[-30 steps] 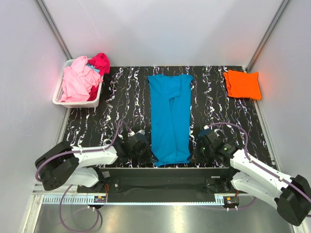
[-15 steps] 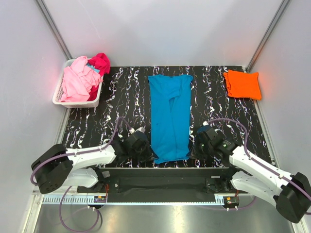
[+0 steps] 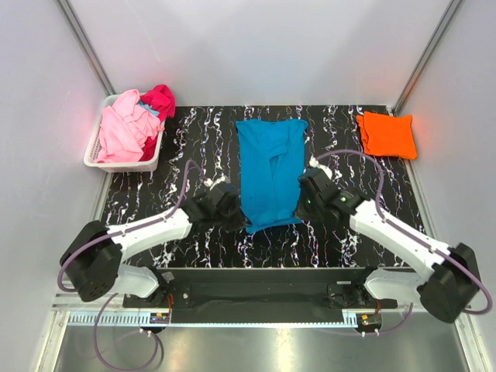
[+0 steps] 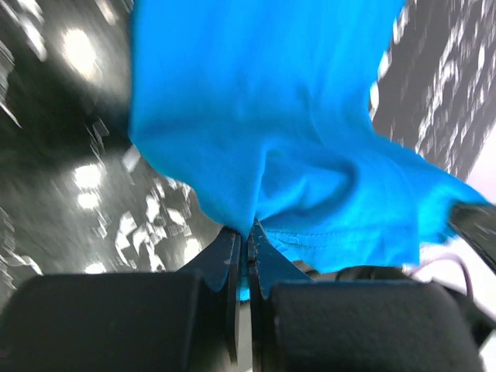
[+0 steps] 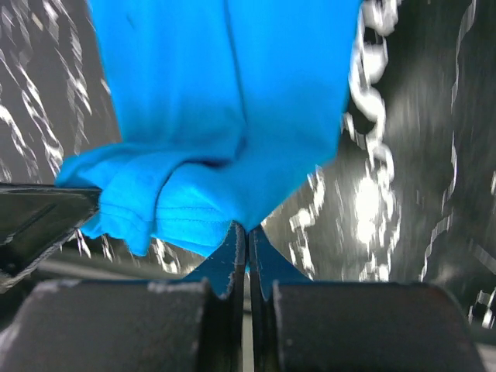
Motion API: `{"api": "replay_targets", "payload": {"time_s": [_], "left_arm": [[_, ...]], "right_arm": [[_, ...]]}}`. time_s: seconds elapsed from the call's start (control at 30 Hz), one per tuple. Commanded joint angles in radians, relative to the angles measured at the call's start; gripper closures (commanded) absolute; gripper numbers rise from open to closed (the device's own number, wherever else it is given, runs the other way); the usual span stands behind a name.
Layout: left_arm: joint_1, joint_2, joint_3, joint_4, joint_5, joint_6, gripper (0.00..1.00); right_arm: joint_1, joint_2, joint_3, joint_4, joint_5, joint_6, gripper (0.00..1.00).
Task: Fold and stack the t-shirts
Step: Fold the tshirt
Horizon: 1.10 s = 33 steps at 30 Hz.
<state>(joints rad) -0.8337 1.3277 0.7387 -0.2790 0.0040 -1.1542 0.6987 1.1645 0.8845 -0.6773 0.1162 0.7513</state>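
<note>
The top view looks down from above and behind the arm bases, taking in the whole table (image 3: pixel 194 139). The wrist cameras sit just behind the left gripper (image 4: pixel 249 240) and right gripper (image 5: pixel 247 240), very close, and all three share the near hem of the blue t-shirt (image 3: pixel 270 170)

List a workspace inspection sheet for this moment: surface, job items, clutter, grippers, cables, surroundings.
Surface: black marbled table top, no spills seen.
Job's things: turquoise t-shirt lies lengthwise mid-table, sides folded in; orange t-shirt lies folded at the far right corner; pink t-shirt and magenta t-shirt are heaped unfolded in the basket.
Clutter: white slatted basket at the far left; nothing else seen.
Grippers: left gripper and right gripper are each shut on a near hem corner of the turquoise t-shirt.
Cables: purple cables arch above both arms, clear of the cloth.
Surroundings: plain pale walls.
</note>
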Motion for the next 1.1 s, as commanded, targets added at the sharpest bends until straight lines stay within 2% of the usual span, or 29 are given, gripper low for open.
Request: {"api": "replay_targets", "payload": {"time_s": [0.0, 0.13, 0.33, 0.5, 0.6, 0.63, 0.7, 0.77, 0.83, 0.87, 0.9, 1.0, 1.07], "left_arm": [[0.079, 0.054, 0.095, -0.037, -0.032, 0.088, 1.0], [0.174, 0.165, 0.218, -0.037, 0.02, 0.192, 1.0], [0.278, 0.442, 0.48, -0.058, 0.146, 0.333, 1.0], [0.338, 0.696, 0.721, -0.095, 0.203, 0.389, 1.0], [0.363, 0.775, 0.83, -0.112, 0.228, 0.402, 1.0], [0.375, 0.81, 0.85, -0.112, 0.232, 0.413, 0.99], [0.384, 0.84, 0.901, -0.109, 0.229, 0.429, 0.86], [0.39, 0.855, 0.913, -0.089, 0.217, 0.467, 0.72], [0.4, 0.834, 0.862, 0.077, 0.258, 0.494, 0.66], [0.403, 0.785, 0.763, 0.154, 0.243, 0.488, 0.63], [0.404, 0.751, 0.713, 0.278, 0.223, 0.479, 0.62], [0.413, 0.649, 0.553, 0.475, 0.138, 0.429, 0.57], [0.415, 0.613, 0.481, 0.532, 0.111, 0.401, 0.55]], "right_arm": [[-0.007, 0.104, 0.131, 0.019, 0.168, -0.131, 1.0], [-0.051, 0.224, 0.237, 0.071, 0.2, -0.208, 1.0], [-0.182, 0.391, 0.35, 0.173, 0.142, -0.265, 1.0], [-0.252, 0.567, 0.41, 0.261, 0.089, -0.286, 1.0], [-0.271, 0.671, 0.459, 0.295, 0.056, -0.308, 1.0], [-0.275, 0.694, 0.487, 0.307, 0.054, -0.319, 1.0], [-0.283, 0.754, 0.511, 0.329, 0.062, -0.334, 1.0], [-0.294, 0.802, 0.554, 0.352, 0.079, -0.359, 0.87], [-0.304, 0.822, 0.588, 0.376, 0.097, -0.365, 0.68], [-0.317, 0.839, 0.602, 0.378, 0.123, -0.365, 0.48], [-0.326, 0.845, 0.616, 0.381, 0.131, -0.366, 0.44], [-0.35, 0.86, 0.637, 0.415, 0.194, -0.365, 0.43], [-0.363, 0.859, 0.639, 0.452, 0.221, -0.348, 0.43]]}}
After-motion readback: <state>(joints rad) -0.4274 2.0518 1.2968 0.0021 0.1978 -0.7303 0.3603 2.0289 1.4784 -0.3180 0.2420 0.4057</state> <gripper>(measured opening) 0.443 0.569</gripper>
